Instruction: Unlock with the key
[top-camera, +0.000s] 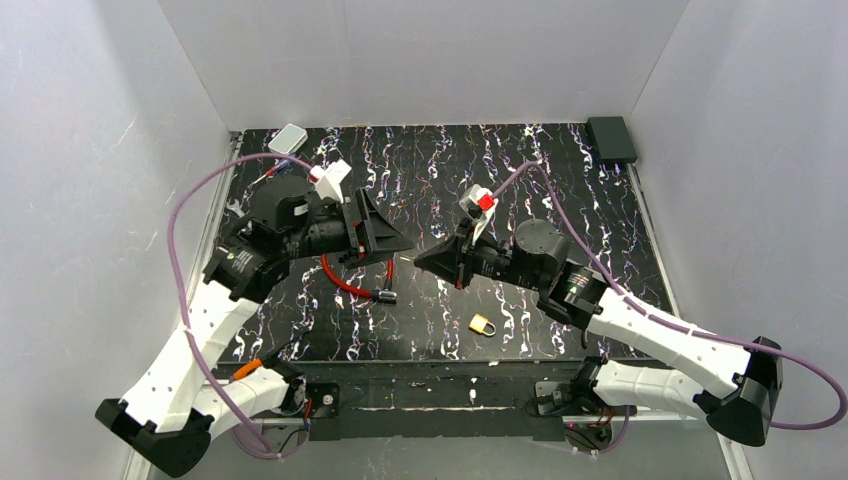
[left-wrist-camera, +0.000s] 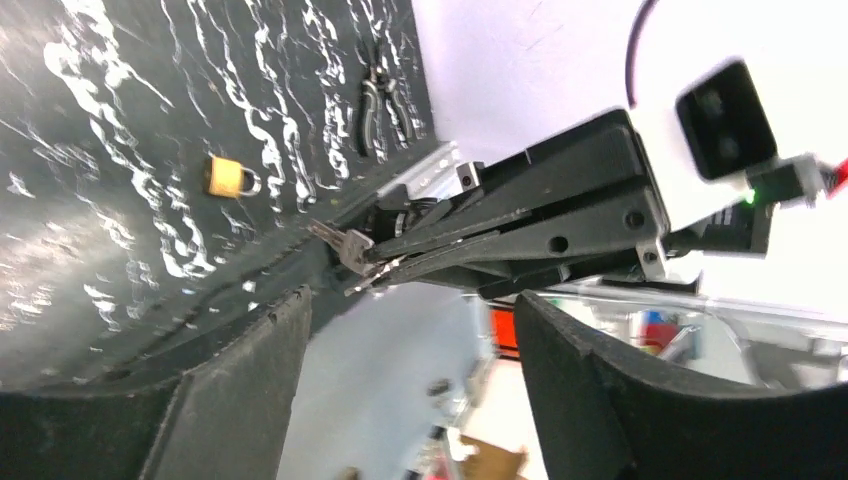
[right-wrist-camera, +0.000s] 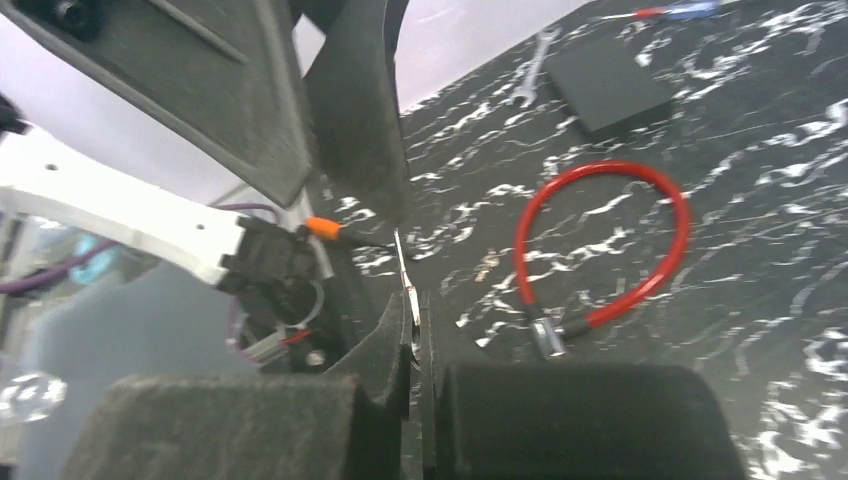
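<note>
1. Right gripper (right-wrist-camera: 415, 335) was clamped tight on the key (right-wrist-camera: 407, 285), blade edge-on, off the surface.
2. Left gripper (top-camera: 398, 243) faced it, fingers spread wide.
3. Padlock (top-camera: 482, 324) lay flat on the black, white-veined table (top-camera: 430, 160) near its front edge, apart from both grippers.
4. Red cable (top-camera: 345, 280) lay looped below the left gripper.
5. White walls (top-camera: 420, 60) closed in three sides.

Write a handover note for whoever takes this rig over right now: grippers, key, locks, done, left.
Left gripper: open, empty, raised, facing the right one.
Right gripper: shut on the key, which points toward the left gripper.
Padlock: flat on the table near the front edge, untouched, shackle looks closed.
Red cable lock: on the table below the left gripper, untouched.
Done: key is in hand.
Left: steady the lock, insert the key, turn it, free the shackle.
</note>
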